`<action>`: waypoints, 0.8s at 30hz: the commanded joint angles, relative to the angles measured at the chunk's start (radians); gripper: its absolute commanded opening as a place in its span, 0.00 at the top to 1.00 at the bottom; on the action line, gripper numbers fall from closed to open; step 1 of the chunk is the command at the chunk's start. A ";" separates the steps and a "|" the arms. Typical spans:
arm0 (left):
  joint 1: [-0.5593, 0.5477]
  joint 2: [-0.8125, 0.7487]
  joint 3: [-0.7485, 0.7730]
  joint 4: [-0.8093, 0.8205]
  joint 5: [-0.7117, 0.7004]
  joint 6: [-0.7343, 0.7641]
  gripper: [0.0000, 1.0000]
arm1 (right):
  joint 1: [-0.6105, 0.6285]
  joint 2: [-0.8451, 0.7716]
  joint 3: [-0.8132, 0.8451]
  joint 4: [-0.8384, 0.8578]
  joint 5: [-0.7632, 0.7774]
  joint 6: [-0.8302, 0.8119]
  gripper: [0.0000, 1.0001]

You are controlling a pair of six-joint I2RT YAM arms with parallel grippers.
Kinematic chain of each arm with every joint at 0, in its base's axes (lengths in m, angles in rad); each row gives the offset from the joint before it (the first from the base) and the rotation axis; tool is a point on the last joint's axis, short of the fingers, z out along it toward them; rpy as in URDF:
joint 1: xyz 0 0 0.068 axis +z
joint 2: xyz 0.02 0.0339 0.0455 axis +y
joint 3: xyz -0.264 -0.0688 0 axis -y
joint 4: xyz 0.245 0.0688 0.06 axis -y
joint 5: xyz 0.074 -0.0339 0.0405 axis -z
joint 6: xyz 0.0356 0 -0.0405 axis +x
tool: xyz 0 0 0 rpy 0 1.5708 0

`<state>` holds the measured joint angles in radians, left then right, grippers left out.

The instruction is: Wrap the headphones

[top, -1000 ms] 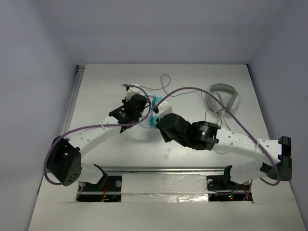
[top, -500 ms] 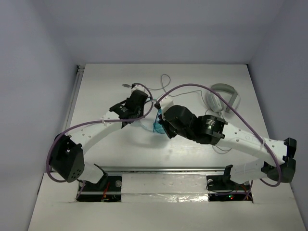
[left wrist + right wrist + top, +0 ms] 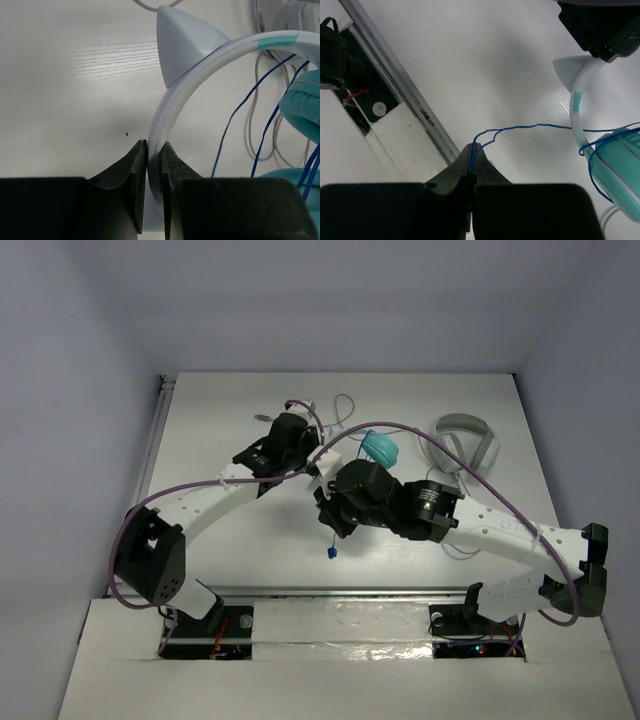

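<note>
The headphones (image 3: 380,448) are being held near the middle of the table (image 3: 260,550), mostly hidden by the arms. Their white headband (image 3: 167,100) is being squeezed by the left claw (image 3: 154,195). The blue cable (image 3: 520,128) is being pinched tight in the right claw (image 3: 471,170).

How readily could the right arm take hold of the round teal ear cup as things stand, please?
Probably not yet: the right hand is shut on the thin dark blue cable and would have to let go first. The round teal ear cup itself lies close, nothing between.
</note>
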<state>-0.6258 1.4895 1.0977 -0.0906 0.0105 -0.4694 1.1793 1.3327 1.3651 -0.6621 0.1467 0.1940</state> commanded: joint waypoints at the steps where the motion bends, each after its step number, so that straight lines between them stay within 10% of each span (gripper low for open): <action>1: 0.012 -0.025 -0.021 0.149 0.114 -0.066 1.00 | 0.008 0.014 0.040 0.084 -0.032 -0.018 1.00; 24: 0.003 -0.155 -0.154 -0.110 0.032 0.173 1.00 | -0.073 -0.040 0.157 -0.060 0.280 -0.163 1.00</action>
<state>-0.6205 1.4101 0.9253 -0.1787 -0.0261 -0.3561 1.1309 1.3239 1.4654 -0.7006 0.3573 0.0868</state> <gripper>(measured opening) 0.102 0.012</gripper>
